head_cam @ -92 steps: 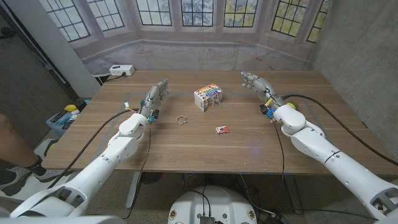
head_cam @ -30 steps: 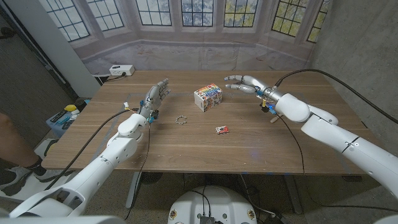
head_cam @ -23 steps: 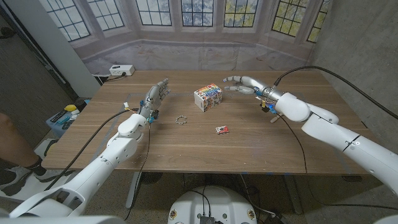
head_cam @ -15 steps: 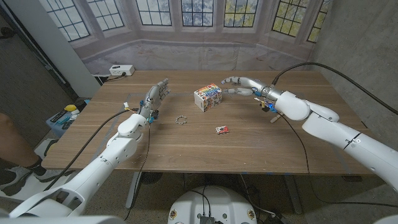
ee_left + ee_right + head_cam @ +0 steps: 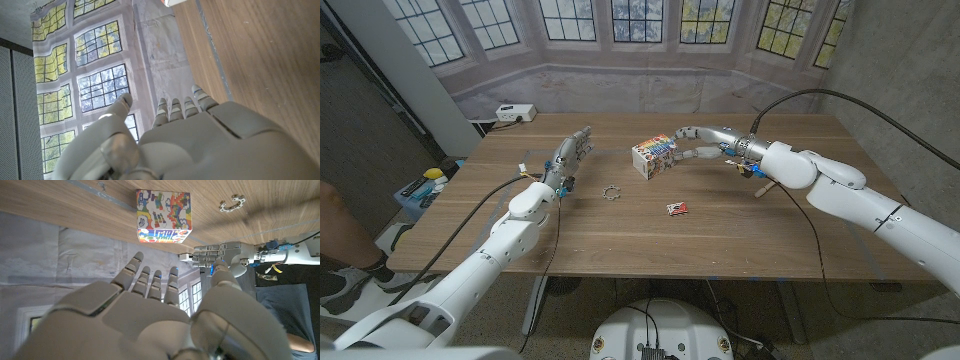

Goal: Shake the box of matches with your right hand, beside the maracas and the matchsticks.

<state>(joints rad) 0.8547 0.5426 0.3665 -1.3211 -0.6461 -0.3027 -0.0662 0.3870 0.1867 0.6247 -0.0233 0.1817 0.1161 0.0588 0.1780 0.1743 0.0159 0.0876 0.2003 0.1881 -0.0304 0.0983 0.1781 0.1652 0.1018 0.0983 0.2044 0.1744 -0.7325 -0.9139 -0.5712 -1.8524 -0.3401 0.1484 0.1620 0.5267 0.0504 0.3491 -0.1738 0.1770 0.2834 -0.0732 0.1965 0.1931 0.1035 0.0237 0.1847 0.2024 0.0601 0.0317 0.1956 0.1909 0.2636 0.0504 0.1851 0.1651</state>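
Reaching right hand point(image 5: 695, 142), fingers spread, empty, beside colourful box point(image 5: 656, 156); wrist view adds box's printed face point(image 5: 163, 216).

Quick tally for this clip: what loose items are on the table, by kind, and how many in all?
Colourful box: 1
Small red packet: 1
Small pale ring-shaped piece: 1
Maraca: 1
Total: 4
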